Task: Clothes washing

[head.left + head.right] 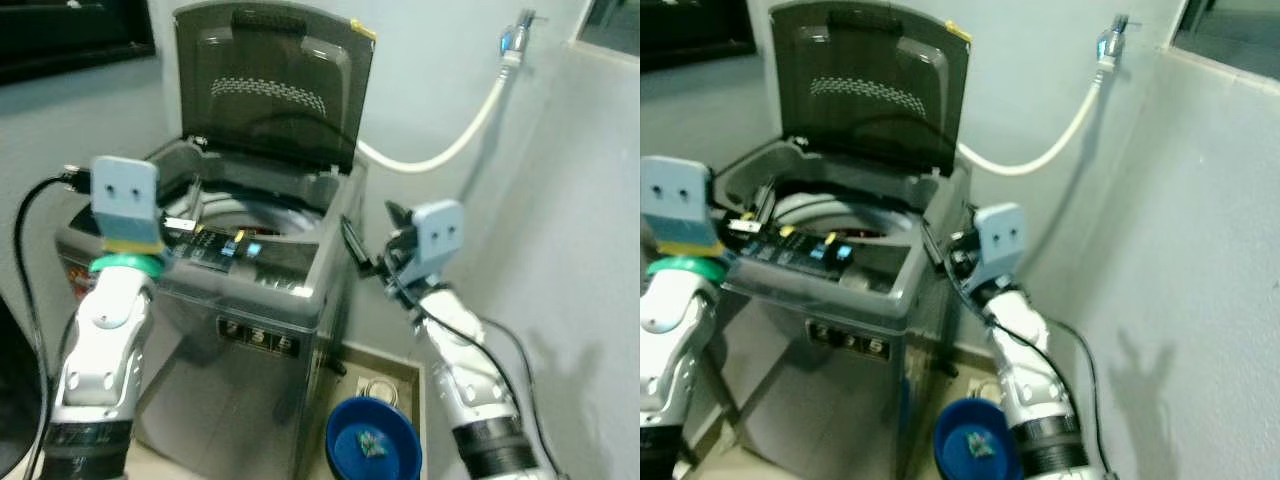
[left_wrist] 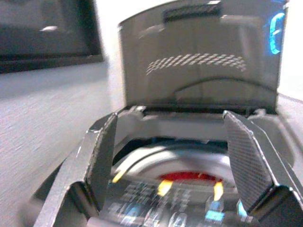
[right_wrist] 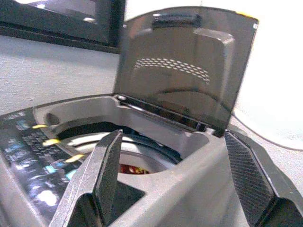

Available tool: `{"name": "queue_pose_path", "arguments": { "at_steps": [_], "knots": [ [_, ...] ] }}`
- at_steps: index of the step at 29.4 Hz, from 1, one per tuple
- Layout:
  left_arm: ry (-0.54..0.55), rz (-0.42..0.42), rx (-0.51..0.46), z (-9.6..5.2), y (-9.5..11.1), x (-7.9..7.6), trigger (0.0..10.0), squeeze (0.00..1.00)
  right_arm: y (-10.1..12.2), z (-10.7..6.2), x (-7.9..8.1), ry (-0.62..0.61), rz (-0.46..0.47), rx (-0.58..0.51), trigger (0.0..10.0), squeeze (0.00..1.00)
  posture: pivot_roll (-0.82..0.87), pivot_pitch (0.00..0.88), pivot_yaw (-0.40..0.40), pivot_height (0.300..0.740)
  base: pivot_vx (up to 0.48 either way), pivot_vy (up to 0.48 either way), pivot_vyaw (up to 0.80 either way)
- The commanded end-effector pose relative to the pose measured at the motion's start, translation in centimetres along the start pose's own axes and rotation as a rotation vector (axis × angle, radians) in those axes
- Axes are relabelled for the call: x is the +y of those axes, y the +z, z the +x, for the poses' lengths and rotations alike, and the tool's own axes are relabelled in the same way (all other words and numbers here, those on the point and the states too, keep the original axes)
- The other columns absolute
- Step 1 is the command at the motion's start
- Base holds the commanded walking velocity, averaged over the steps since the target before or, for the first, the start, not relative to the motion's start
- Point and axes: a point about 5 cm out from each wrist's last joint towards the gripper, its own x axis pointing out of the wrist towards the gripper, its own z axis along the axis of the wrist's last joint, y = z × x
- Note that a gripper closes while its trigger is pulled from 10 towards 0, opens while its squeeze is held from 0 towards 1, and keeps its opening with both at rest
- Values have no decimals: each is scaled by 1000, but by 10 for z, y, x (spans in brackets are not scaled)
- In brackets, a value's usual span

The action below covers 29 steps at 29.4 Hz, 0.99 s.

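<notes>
A grey top-loading washing machine (image 1: 250,330) stands before me with its dark lid (image 1: 270,90) raised upright. Something red (image 3: 132,169) lies low in the drum (image 1: 250,215). My left gripper (image 2: 170,123) hovers over the front control panel (image 1: 215,247) at the machine's left corner, open, with nothing between its fingers. My right gripper (image 3: 174,137) is held at the machine's right front corner, pointing across the top towards the drum. It is also open and holds nothing.
A blue basin (image 1: 372,440) with a small item inside sits on the floor at the machine's right, near a floor drain (image 1: 378,388). A white hose (image 1: 450,150) runs from the machine's back to a wall tap (image 1: 515,40). A wall closes the right side.
</notes>
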Motion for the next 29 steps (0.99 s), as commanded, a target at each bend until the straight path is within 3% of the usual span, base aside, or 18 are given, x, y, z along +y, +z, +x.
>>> {"name": "queue_pose_path", "arguments": {
  "at_steps": [1, 29],
  "knots": [
    [15, -7, 11, -1, -2, 3, 10000, 0, -3, -1, 6, 30, -1, 14, 10000, 0, 39, 0, -32, 740, 0, 0, 788],
    [12, 6, 31, -1, -5, 2, 10000, 0, -5, -2, 12, 74, 23, 25, 10000, 0, 39, 0, -27, 740, 0, 0, 788]
  ]
}}
